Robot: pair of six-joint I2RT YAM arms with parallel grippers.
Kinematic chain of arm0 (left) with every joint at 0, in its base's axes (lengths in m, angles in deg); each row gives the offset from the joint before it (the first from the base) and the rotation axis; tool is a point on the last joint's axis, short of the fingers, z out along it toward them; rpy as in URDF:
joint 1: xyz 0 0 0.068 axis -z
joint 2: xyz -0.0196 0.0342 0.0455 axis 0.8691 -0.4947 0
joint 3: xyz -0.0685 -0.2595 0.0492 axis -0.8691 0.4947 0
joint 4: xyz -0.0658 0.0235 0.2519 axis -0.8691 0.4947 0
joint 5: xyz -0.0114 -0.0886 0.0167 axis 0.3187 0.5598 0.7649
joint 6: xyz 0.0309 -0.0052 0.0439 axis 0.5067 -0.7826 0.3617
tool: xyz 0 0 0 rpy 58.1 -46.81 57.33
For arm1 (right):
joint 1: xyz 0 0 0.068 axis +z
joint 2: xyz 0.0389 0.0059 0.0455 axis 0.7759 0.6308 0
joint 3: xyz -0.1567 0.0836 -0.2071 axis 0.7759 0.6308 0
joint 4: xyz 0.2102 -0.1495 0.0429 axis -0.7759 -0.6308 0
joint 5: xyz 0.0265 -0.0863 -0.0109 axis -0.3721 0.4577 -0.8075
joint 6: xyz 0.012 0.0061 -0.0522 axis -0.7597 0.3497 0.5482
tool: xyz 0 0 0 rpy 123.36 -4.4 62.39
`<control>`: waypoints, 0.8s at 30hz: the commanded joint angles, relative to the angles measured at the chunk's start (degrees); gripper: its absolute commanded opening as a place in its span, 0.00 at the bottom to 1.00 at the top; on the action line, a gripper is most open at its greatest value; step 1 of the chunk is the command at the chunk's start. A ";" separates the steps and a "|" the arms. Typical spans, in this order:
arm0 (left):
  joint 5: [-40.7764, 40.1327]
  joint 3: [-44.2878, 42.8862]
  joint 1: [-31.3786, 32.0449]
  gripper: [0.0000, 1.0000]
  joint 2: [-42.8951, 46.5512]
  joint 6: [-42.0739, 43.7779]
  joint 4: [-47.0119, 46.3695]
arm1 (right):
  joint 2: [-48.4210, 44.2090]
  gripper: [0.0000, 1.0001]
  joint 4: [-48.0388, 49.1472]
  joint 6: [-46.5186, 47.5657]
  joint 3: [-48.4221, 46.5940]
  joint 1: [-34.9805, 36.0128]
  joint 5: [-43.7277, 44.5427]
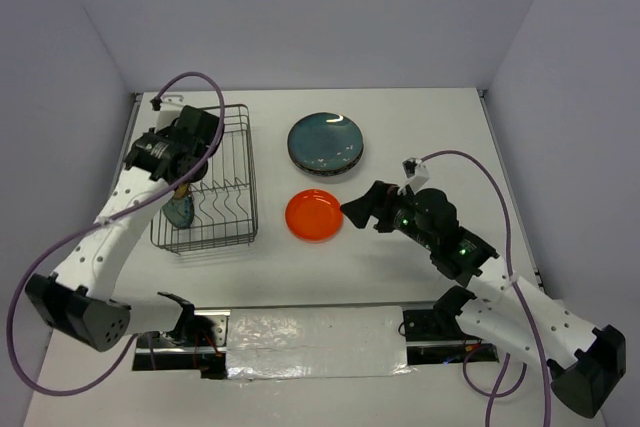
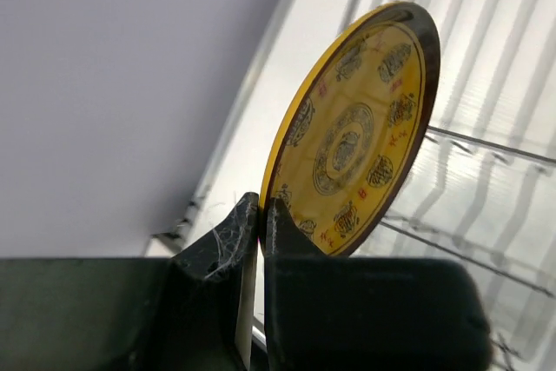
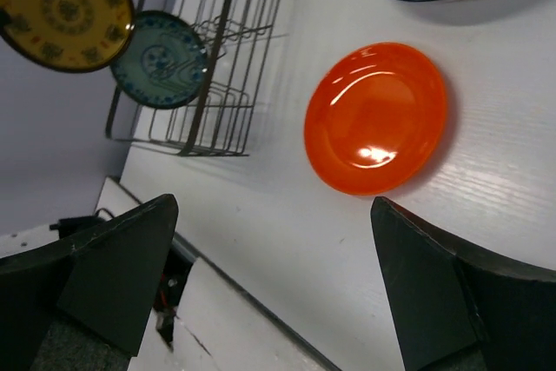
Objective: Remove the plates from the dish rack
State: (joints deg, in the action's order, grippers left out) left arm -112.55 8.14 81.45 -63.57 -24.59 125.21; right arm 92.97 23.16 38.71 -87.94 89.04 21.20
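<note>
Your left gripper (image 2: 261, 215) is right at the lens in its wrist view. Its two dark fingers are pinched almost together on the lower rim of a yellow plate (image 2: 356, 136). The plate stands on edge, its patterned face with round medallions turned toward the camera. Behind it run the thin wires of the dish rack (image 1: 247, 167), and in the overhead view this claw sits over the rack's left side.

One small blue-patterned plate (image 3: 161, 58) stands upright in the rack, just below the yellow one as your right wrist camera sees them.

Your right gripper (image 3: 269, 275) has its jaws spread wide with nothing between them. It hangs well above the white table (image 1: 420, 127), near the right edge of the small orange plate (image 1: 315, 215), which lies flat and face up, between the rack and this claw.

Further back, the large dark teal plate (image 1: 325, 142) rests flat on top of another plate, well apart from the rack.
</note>
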 commanded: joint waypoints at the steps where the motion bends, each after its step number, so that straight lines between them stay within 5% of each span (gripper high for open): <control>1: 8.67 -2.62 0.43 0.00 8.37 3.47 -4.88 | 0.36 1.00 12.50 -0.18 2.49 0.87 -10.25; 5: 42.10 2.38 0.43 0.00 17.25 4.20 -15.69 | 4.48 1.00 27.80 -2.73 3.73 1.48 -19.23; 8: 57.61 7.39 0.43 0.00 21.65 1.83 -22.90 | 7.82 1.00 32.74 -4.14 1.72 2.89 -21.00; 18: 81.04 20.40 0.43 0.00 28.51 -5.39 -39.17 | 12.75 0.94 30.62 -5.90 -3.65 4.30 -12.03; 24: 86.32 23.74 0.43 0.00 28.69 -6.88 -43.39 | 15.56 0.48 33.18 -6.08 -3.74 4.30 -13.88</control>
State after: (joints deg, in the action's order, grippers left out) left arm -33.36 31.07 81.67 -36.08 -29.12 90.35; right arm 107.68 52.29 32.78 -89.43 92.93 7.39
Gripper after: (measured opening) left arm 0.160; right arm 0.531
